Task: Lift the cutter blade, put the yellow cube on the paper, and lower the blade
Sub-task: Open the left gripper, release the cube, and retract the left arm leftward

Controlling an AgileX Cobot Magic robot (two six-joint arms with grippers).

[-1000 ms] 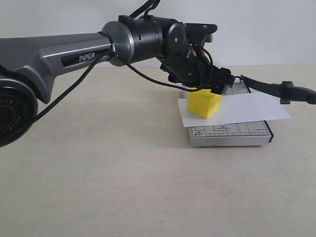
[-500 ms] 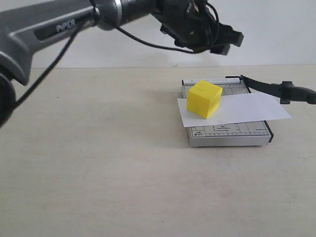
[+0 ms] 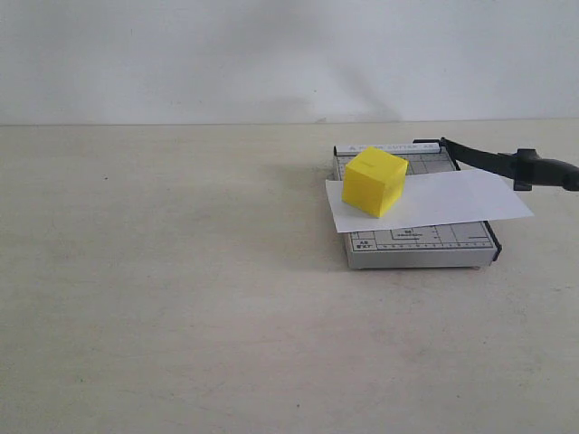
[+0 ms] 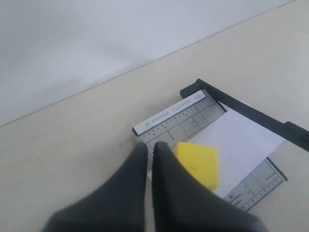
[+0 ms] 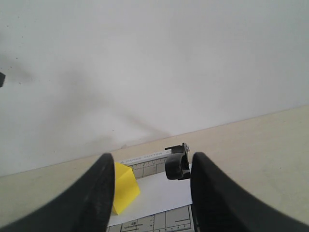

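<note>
Cube (image 3: 374, 182) sits on the paper (image 3: 452, 201), blade (image 3: 493, 161) raised. Your left jaws are pinched together, empty; right jaws gape toward the handle (image 5: 177, 166). Press down crooked and the paper skids, cube tumbling.

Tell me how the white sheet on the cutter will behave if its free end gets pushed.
The paper looks thin and overhangs the grey base, so it would probably bend or buckle rather than move stiffly. The yellow cube sits on its other end, so it would likely pivot or crumple there instead of sliding.
</note>
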